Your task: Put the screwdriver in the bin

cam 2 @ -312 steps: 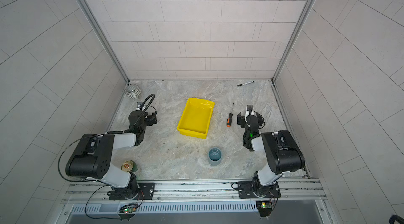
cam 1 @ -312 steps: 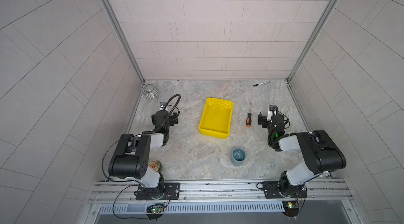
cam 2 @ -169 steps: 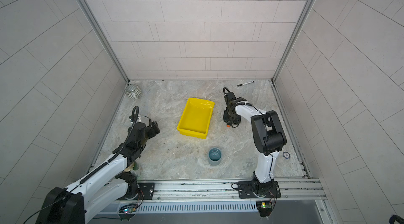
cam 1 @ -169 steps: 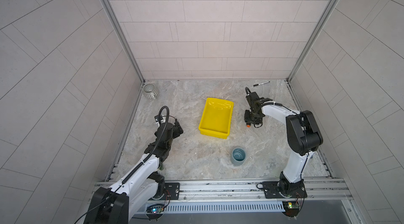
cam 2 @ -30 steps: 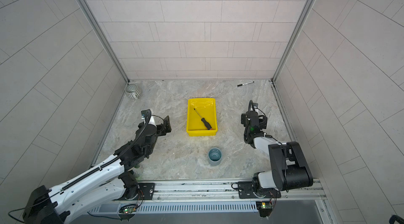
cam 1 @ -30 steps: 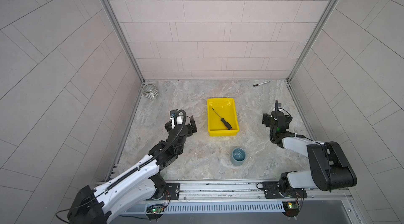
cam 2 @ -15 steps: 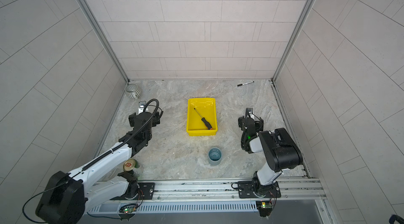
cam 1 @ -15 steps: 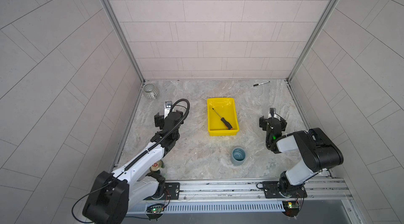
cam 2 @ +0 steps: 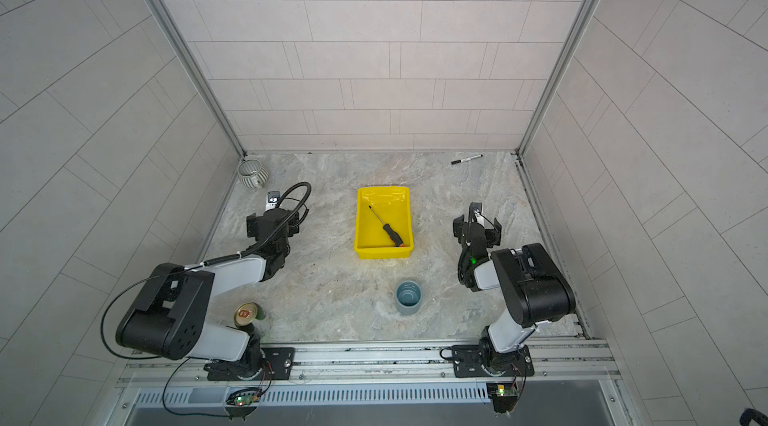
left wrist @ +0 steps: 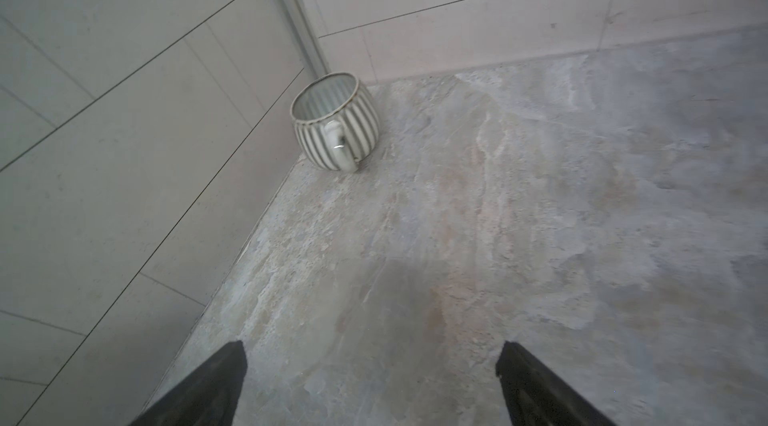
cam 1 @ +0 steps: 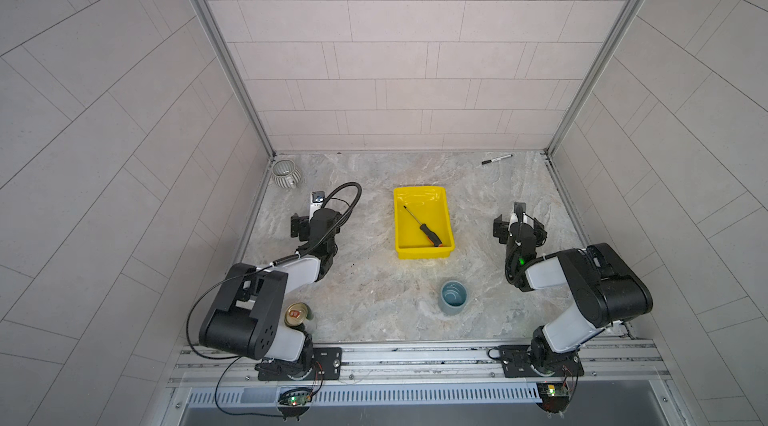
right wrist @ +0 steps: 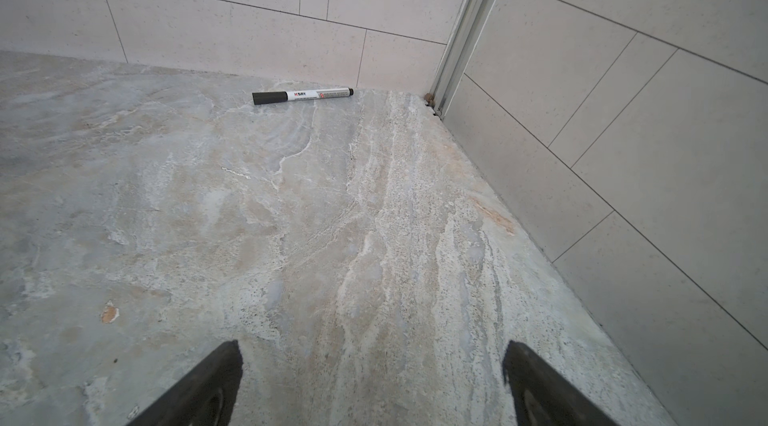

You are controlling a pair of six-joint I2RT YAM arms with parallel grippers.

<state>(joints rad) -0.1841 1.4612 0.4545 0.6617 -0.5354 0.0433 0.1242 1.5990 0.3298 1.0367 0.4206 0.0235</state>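
The screwdriver (cam 1: 422, 231) (cam 2: 387, 229), black-and-orange handle and thin dark shaft, lies diagonally on the floor of the yellow bin (cam 1: 420, 254) (cam 2: 384, 254) at mid-table in both top views. No gripper touches either one. My left gripper (cam 1: 316, 224) (cam 2: 272, 224) is folded back well left of the bin, open and empty, with bare stone between its fingers in the left wrist view (left wrist: 370, 361). My right gripper (cam 1: 519, 229) (cam 2: 477, 229) sits well right of the bin, also open and empty (right wrist: 372, 361).
A ribbed grey pot (cam 1: 286, 172) (left wrist: 334, 120) stands in the back left corner. A black marker (cam 1: 496, 159) (right wrist: 302, 95) lies by the back wall at the right. A blue-grey cup (cam 1: 454, 297) stands in front of the bin, and a can (cam 1: 297, 314) by the left arm's base.
The screwdriver went from the table beside the bin into the bin, and the bin was turned square. In the last second both arms shifted their pose on either side of the bin.
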